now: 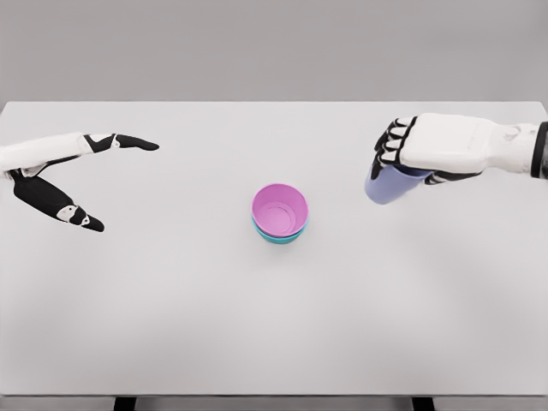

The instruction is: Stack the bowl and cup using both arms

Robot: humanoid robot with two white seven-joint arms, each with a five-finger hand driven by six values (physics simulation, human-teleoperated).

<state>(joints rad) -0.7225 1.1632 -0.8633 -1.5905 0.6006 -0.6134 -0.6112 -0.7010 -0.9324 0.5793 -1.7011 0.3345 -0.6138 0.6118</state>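
- Right robot hand (402, 154) grips a lavender cup (387, 184), tilted, above the tabletop (171, 325).
- Left robot hand (81, 175) hangs at the left, fingers spread, holding nothing.
- Pink bowl (279, 210) sits nested in a teal bowl (278, 237), mid-tabletop.

Table (171, 325): bowl (280, 211) nested in second bowl (278, 237), centre. Cup (387, 185) right of them, in right hand (409, 147). Left hand (73, 175) far left.
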